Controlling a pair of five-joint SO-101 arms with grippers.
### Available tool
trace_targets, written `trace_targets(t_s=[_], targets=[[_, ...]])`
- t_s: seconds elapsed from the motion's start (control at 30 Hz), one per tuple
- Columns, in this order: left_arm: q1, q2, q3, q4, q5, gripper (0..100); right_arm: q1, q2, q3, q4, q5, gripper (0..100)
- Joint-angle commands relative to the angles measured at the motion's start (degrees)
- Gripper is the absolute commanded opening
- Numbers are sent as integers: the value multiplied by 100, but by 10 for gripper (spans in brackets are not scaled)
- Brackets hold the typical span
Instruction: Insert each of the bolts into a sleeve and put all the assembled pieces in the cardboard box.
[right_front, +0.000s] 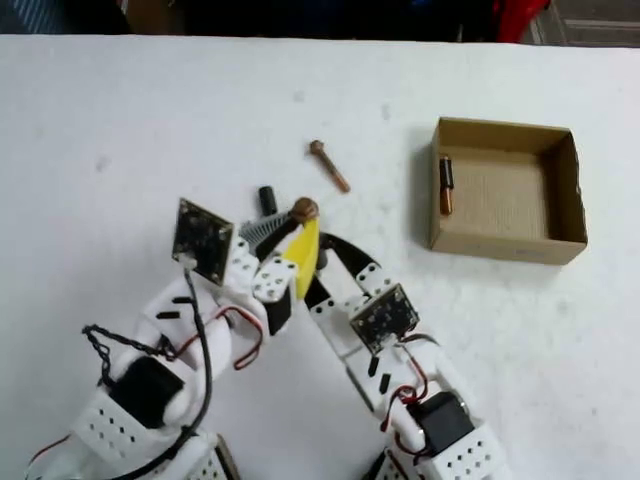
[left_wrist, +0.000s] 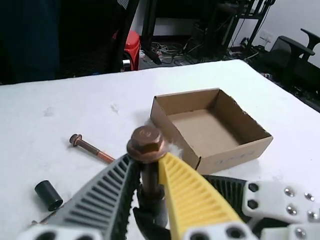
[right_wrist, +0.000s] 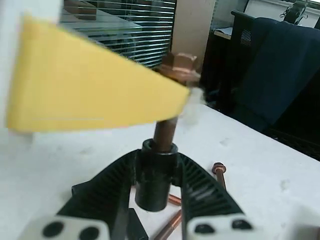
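Closest, my left gripper (left_wrist: 148, 167) clamps a bolt (left_wrist: 145, 141) upright, head up, shank in the sleeve (right_wrist: 152, 190) my right gripper (right_wrist: 156, 167) pinches; overhead, an assembled piece (right_front: 446, 185) lies in the box (right_front: 505, 243).

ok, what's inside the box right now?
One assembled piece, lying along one side wall of the box; the remaining floor is bare. Its sleeve covers one end of the bolt.
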Motion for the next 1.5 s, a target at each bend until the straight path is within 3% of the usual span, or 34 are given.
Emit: trace_targets(t_s=[0.0, 0.37, 0.63, 1.0, 1.1, 1.2, 1.27, 1.47], targets=[[-75, -31, 176, -123, -18, 22, 22, -75, -70, -145, 70, 17], [-84, -31, 633, -132, -35, 28, 22, -75, -70, -145, 70, 17], [-127, -31, 624, -132, -35, 249, 22, -75, -70, -145, 70, 17], [-954, -884, 607, -501, -26, 248, 22, -75, -62, -22, 70, 17], [-1174, -1455, 484, -290, -26, 248, 22, -75, 62, -40, 114, 17], [-1367, -1886, 132, 413, -44, 248, 22, -75, 105, -48, 114, 17], [-1473, -1991, -167, 905, -281, 222, 22, -75, 105, -31, 114, 17], [-2000, -2018, -712, 1811, -1275, 15, 295, -84, 237, -57, 114, 17]])
